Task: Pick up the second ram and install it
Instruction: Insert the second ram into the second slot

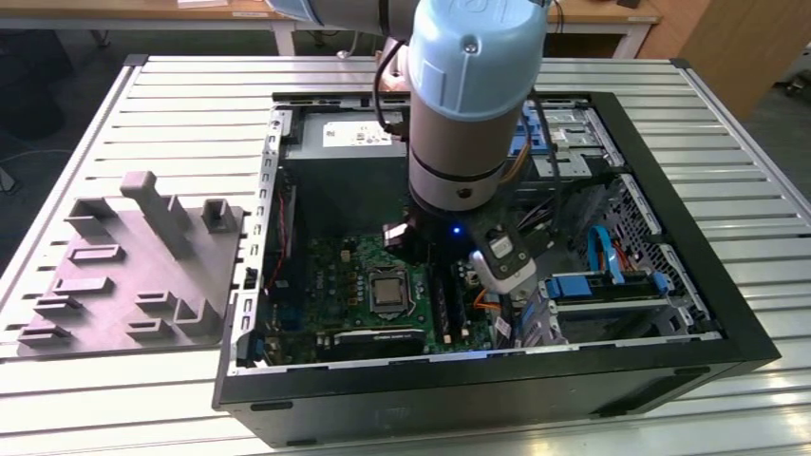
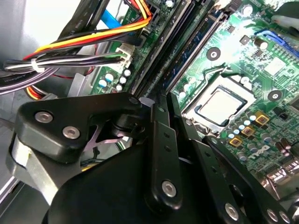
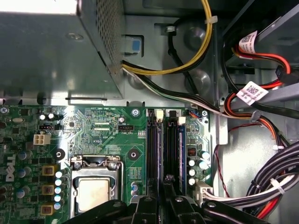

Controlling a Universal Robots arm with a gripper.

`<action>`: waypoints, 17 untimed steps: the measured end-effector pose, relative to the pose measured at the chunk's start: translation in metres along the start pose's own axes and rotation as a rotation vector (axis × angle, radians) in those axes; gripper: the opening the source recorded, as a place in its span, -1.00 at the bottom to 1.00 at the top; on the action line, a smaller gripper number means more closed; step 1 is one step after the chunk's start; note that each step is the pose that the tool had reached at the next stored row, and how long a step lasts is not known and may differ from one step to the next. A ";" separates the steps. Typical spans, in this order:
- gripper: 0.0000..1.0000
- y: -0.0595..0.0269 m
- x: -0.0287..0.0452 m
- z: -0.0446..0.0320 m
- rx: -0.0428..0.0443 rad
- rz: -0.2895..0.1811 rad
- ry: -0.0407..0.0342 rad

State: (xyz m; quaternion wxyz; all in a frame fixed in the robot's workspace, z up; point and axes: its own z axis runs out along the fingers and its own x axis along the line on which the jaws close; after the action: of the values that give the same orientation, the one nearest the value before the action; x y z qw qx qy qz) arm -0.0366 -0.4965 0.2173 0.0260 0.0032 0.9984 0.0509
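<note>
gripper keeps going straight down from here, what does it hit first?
Most likely the memory slots on the green motherboard. In both wrist views the gripper points at those long black slots beside the processor socket. A blue-green stick seems seated there, but how far above it the fingertips are is unclear.

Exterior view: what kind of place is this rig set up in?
Probably a workshop or robotics lab. An open computer case lies on a slatted aluminium table, a grey fixture block with slots beside it, and wooden workbenches stand behind. The gripper is down over the motherboard memory slots.
</note>
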 end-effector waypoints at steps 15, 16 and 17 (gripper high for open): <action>-0.62 0.0010 -0.0008 -0.0129 0.0103 0.010 0.0045; -0.62 0.0010 -0.0008 -0.0129 0.0103 0.010 0.0045; -0.62 0.0010 -0.0009 -0.0127 0.0102 0.010 0.0045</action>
State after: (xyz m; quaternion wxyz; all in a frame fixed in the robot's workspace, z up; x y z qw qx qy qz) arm -0.0364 -0.4968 0.2301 0.0235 0.0081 0.9986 0.0460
